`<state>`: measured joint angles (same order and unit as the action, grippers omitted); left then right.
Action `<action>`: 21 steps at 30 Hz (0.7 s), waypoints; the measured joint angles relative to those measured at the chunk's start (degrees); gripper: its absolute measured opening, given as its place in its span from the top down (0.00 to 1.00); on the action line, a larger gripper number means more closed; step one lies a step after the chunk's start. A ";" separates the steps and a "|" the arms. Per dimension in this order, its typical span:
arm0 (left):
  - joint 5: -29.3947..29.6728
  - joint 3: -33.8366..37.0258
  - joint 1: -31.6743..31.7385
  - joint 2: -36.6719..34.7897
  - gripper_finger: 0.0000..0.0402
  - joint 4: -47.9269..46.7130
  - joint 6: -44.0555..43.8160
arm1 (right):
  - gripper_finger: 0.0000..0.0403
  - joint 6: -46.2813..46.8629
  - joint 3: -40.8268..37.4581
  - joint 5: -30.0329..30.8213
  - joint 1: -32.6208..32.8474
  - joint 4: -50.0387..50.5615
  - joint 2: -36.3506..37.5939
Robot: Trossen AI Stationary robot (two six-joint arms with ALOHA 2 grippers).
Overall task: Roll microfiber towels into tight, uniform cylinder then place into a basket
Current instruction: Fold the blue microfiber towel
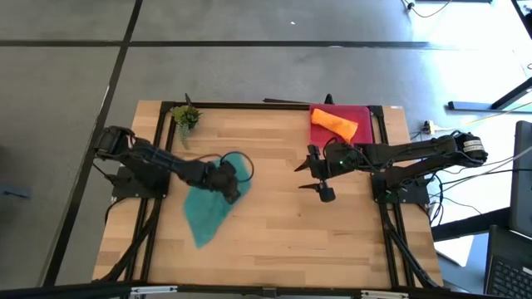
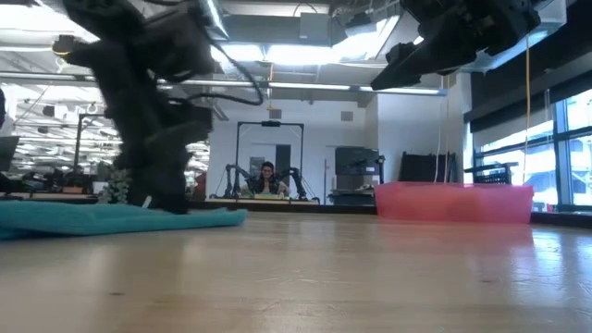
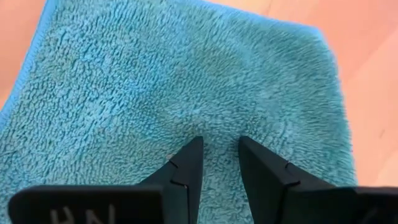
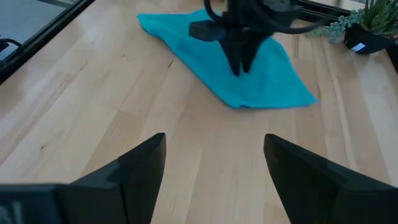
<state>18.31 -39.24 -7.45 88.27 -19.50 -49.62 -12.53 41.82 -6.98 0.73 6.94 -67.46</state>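
Your two arms are dark, jointed and matte black, trailing black cables. The left arm's tapered black fingers (image 3: 186, 177) show seam lines; pale embossed lettering marks the block behind them.

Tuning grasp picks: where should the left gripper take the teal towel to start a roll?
Probably the near pointed corner of the teal towel, from above. The towel lies flat, so only an edge can be pinched. The left gripper sits mid-cloth, fingers narrowly apart; the right gripper waits open.

The spread towel (image 1: 209, 206) is teal, and the rolled towel (image 1: 334, 124) is bright orange. The basket (image 1: 366, 111) is pink-red; the table (image 1: 283, 224) is pale wood with black edging.
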 joint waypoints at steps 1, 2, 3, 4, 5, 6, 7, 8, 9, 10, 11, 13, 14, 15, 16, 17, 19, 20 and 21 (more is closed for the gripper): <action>-0.55 -0.02 1.04 -0.02 0.76 1.18 2.14 | 0.33 -0.02 0.00 0.00 0.00 0.00 0.00; -1.42 -0.14 1.84 -0.06 0.76 1.74 4.35 | 0.33 -0.04 0.00 0.00 0.00 0.00 0.00; -1.87 -0.53 2.45 -0.09 0.76 1.75 6.30 | 0.33 -0.07 0.01 0.00 -0.04 0.00 0.00; -1.91 -1.19 2.73 -0.11 0.76 1.69 8.09 | 0.33 -0.09 0.00 0.00 -0.06 0.00 0.00; -1.92 -2.00 2.88 -0.14 0.76 1.62 9.68 | 0.33 -0.11 0.00 0.00 -0.09 0.00 0.00; -1.92 -3.02 2.98 -0.15 0.76 1.17 11.05 | 0.33 -0.11 0.00 0.00 -0.09 0.00 0.00; -1.94 -4.28 3.02 -0.15 0.76 0.21 12.30 | 0.33 -0.11 0.00 -0.01 -0.09 0.00 0.00; -1.94 -5.63 3.00 -0.15 0.76 -1.14 13.38 | 0.33 -0.11 0.00 0.00 -0.09 0.00 0.00; -1.92 -7.48 3.00 -0.15 0.76 -2.92 14.30 | 0.33 -0.13 0.00 -0.02 -0.09 -0.02 0.00; -1.91 -9.40 2.87 -0.15 0.76 -4.95 15.05 | 0.33 -0.13 0.00 -0.02 -0.09 -0.02 0.00; -1.89 -11.36 2.67 -0.18 0.76 -7.08 15.64 | 0.33 -0.29 0.00 -0.02 -0.09 -0.02 0.00; -1.44 -15.54 2.15 -0.22 0.76 -12.40 16.19 | 0.33 -1.59 0.00 -0.05 -0.09 -0.01 0.00; -1.36 -17.70 1.79 -0.22 0.76 -15.28 16.63 | 0.33 -2.43 0.00 -0.07 -0.09 0.03 0.00; -1.33 -19.86 1.35 -0.22 0.76 -18.02 16.97 | 0.33 -2.86 0.00 -0.08 -0.09 0.10 0.00; -1.32 -21.92 0.84 -0.26 0.76 -20.78 17.07 | 0.33 -3.02 0.00 -0.09 -0.09 0.11 0.00; -1.29 -23.82 0.32 -0.26 0.76 -23.76 17.15 | 0.33 -2.99 0.00 -0.11 -0.09 0.11 0.00; -1.30 -26.92 -0.72 -0.31 0.76 -29.73 16.96 | 0.33 -2.73 0.00 -0.11 -0.09 0.15 0.00; -1.31 -28.25 -1.35 -0.31 0.76 -32.64 16.31 | 0.33 -2.75 0.00 -0.11 -0.09 0.27 0.00; -1.31 -29.40 -1.99 -0.31 0.76 -35.12 15.11 | 0.33 -2.77 0.00 -0.11 -0.09 0.45 0.00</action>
<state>16.99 -68.65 -9.44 87.96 -54.62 -34.52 -15.31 41.82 -7.09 0.64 7.39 -67.46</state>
